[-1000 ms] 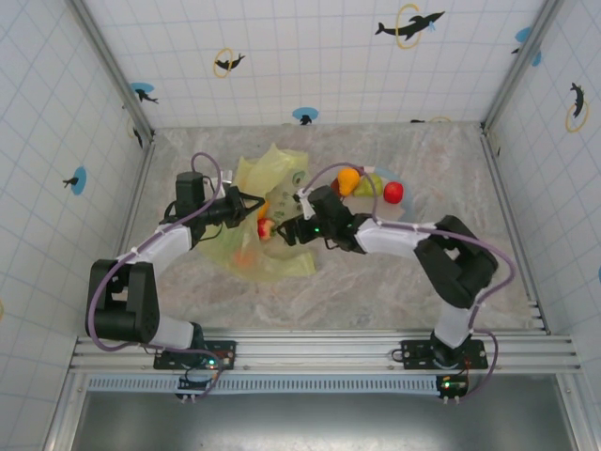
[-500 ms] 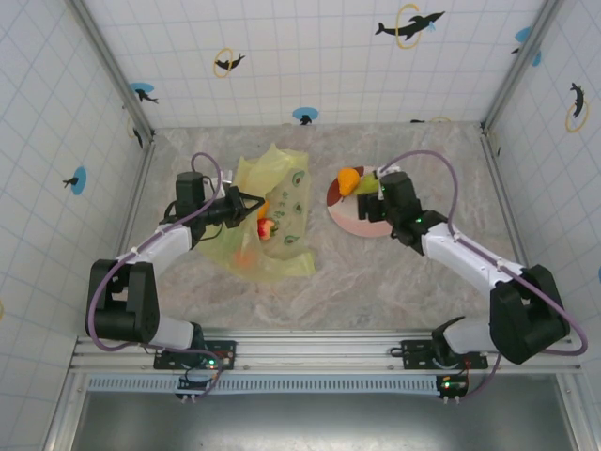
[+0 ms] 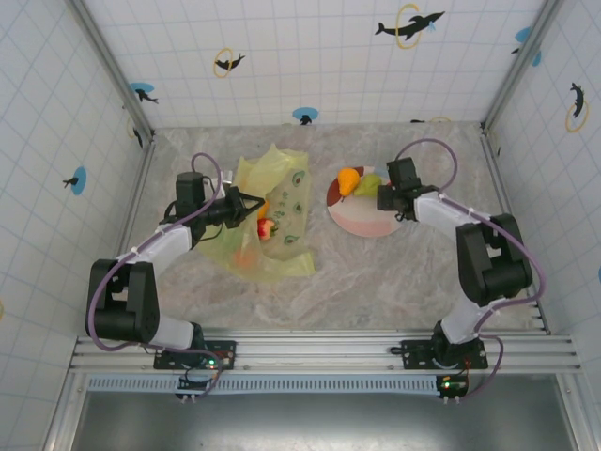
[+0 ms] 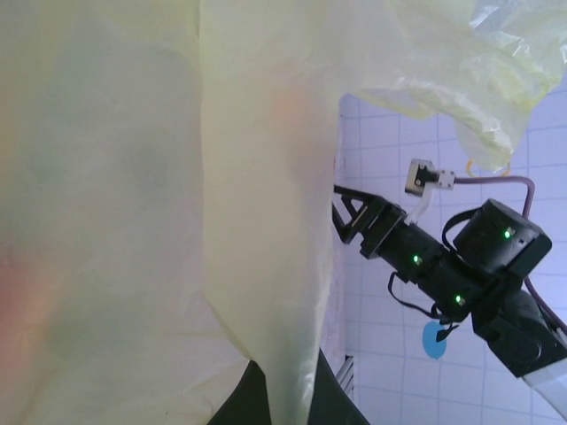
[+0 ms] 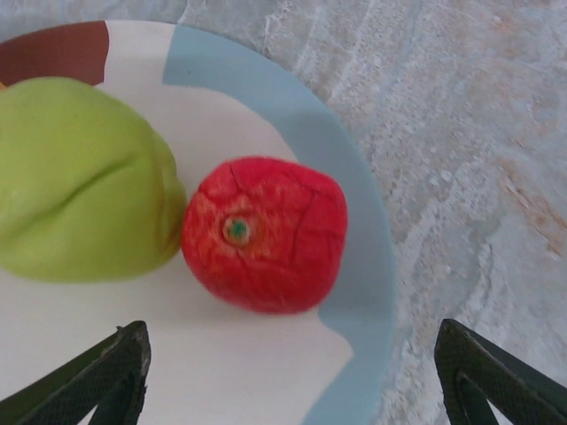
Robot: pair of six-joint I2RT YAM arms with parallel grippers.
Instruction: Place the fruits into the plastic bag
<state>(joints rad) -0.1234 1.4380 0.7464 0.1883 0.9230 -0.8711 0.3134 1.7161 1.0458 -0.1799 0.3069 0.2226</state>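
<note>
In bag [image 3: 279, 178]: three fruits [image 3: 266, 226] visible. On plate [image 3: 362, 224]: three left. Bag pinched by left fingers [image 3: 246, 201]; right fingers [image 5: 115, 372] wide, empty, over red fruit [image 5: 266, 235].

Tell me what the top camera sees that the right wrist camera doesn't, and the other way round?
Top camera's extras: the yellow-green plastic bag, pinched by the left gripper, a bagged red fruit resting in it, and an orange fruit on the plate.
Right wrist camera's extras: a cracked red fruit on the plate, touching the green fruit, just ahead of the open right gripper.
Both: the plate, the green fruit and the marble table.
</note>
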